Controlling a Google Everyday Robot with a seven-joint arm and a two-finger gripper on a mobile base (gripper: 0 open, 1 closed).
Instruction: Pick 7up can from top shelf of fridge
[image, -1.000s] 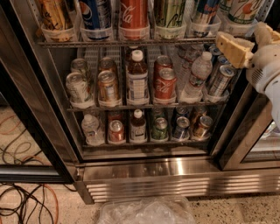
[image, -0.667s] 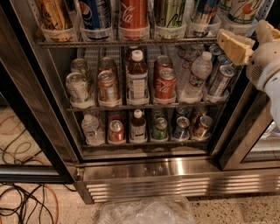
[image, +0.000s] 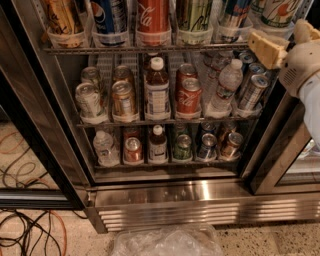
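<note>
The 7up can (image: 276, 11), silver-white with green lettering, stands upright in a clear holder at the right end of the top shelf (image: 100, 50); its top is cut off by the frame edge. My gripper (image: 266, 48), cream-padded on a white arm, hovers just below and slightly right of the can, in front of the shelf's right end and apart from the can. The fridge (image: 200, 197) has its door open, showing three wire racks over a ribbed steel base.
Left of the 7up can stand a blue can (image: 234, 15), an olive-green can (image: 194, 14), a red Coca-Cola can (image: 152, 15) and a Pepsi can (image: 111, 15). Lower racks hold bottles and tilted cans. The glass door (image: 287, 150) stands at right. Cables (image: 30, 235) and a plastic bag (image: 167, 242) lie on the floor.
My gripper has risen slightly towards the top shelf's right end. The cans and bottles have not moved.
</note>
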